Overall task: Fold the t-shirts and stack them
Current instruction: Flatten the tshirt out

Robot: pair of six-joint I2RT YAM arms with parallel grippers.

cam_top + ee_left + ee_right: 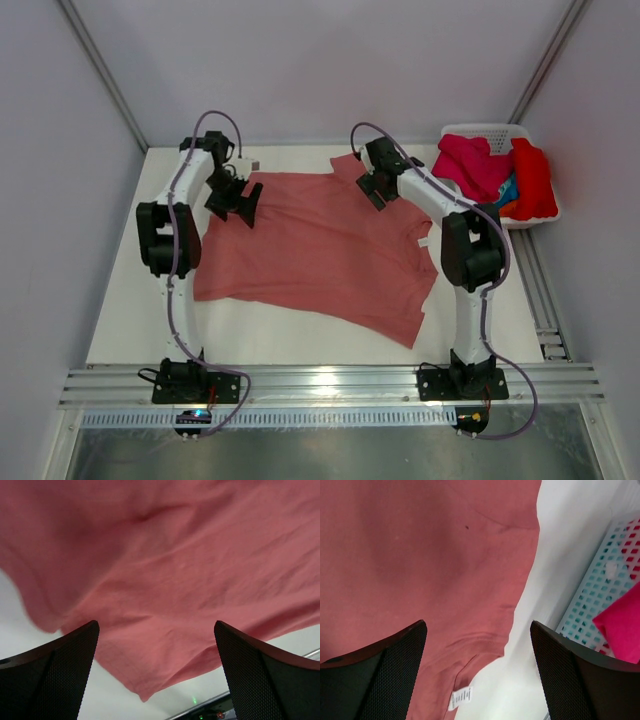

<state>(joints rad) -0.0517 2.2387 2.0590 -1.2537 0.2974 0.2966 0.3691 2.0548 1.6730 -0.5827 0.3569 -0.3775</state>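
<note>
A salmon t-shirt (320, 250) lies spread flat on the white table (130, 320). My left gripper (243, 205) hovers open over its far left corner. In the left wrist view the cloth (175, 570) fills the frame, and a pointed corner (142, 695) lies between the fingers (65, 670), untouched. My right gripper (375, 190) stands open above the far right part of the shirt, near the collar. In the right wrist view the hem (485, 640) and a white label (461, 698) lie below the open right gripper (477, 630). More t-shirts, magenta (470, 165) and red (535, 180), sit in the basket.
A white plastic basket (495, 130) stands at the back right corner, its lattice wall (600, 595) close to my right gripper. Blue and orange cloth (510, 195) shows between the shirts inside. Grey walls enclose the table; an aluminium rail (330, 385) runs along the near edge.
</note>
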